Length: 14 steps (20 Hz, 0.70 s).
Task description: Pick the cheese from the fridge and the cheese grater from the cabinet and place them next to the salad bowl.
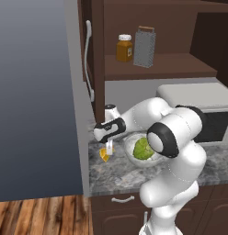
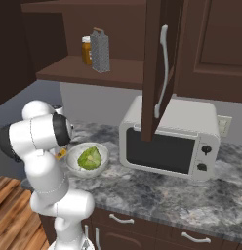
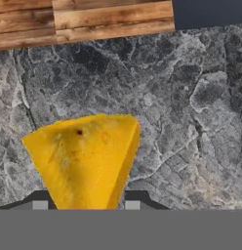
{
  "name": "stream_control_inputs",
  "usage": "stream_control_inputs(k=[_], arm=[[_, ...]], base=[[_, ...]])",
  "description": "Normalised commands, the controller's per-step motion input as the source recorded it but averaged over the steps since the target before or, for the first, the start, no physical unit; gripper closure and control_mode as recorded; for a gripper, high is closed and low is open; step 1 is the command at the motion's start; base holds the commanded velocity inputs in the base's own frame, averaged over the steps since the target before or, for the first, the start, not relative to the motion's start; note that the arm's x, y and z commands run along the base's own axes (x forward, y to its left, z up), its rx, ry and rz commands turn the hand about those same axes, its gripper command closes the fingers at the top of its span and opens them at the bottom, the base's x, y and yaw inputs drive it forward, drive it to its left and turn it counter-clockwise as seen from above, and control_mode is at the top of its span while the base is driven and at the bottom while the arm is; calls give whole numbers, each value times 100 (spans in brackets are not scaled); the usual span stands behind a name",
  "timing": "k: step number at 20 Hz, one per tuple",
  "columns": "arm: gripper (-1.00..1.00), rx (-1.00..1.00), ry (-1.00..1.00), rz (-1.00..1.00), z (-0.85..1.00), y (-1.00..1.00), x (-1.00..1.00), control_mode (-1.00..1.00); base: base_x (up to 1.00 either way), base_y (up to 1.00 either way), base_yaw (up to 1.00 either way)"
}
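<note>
My gripper (image 1: 108, 148) is shut on the cheese (image 1: 105, 155), a yellow-orange wedge held low over the granite counter (image 1: 116, 176), just left of the salad bowl (image 1: 128, 148) with its green lettuce. In the hand view the cheese (image 3: 86, 156) stands between my two fingertips (image 3: 40, 204), with speckled stone behind it. I cannot tell whether the wedge touches the counter. The grey cheese grater (image 1: 144, 47) stands upright on the shelf of the open brown cabinet (image 1: 157, 66). The right base view also has the grater (image 2: 100, 51) and the bowl (image 2: 74, 165).
An amber jar (image 1: 124, 48) stands left of the grater. A white microwave (image 2: 167, 141) sits right of the bowl, and an open cabinet door (image 2: 159, 68) hangs above it. The fridge's grey side (image 1: 76, 114) borders the counter's left end, with wooden floor (image 1: 37, 213) below.
</note>
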Motion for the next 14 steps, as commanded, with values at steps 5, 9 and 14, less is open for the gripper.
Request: stream_control_inputs(k=[5,9,14], arm=[[-100,-2,0,5,-33,0,7,-100],[-100,-2,0,4,-15,0,-4,-100],[-100,0,1,1,-11,-1,-7,-100]], base=[[0,0,0],[0,0,0],[0,0,0]])
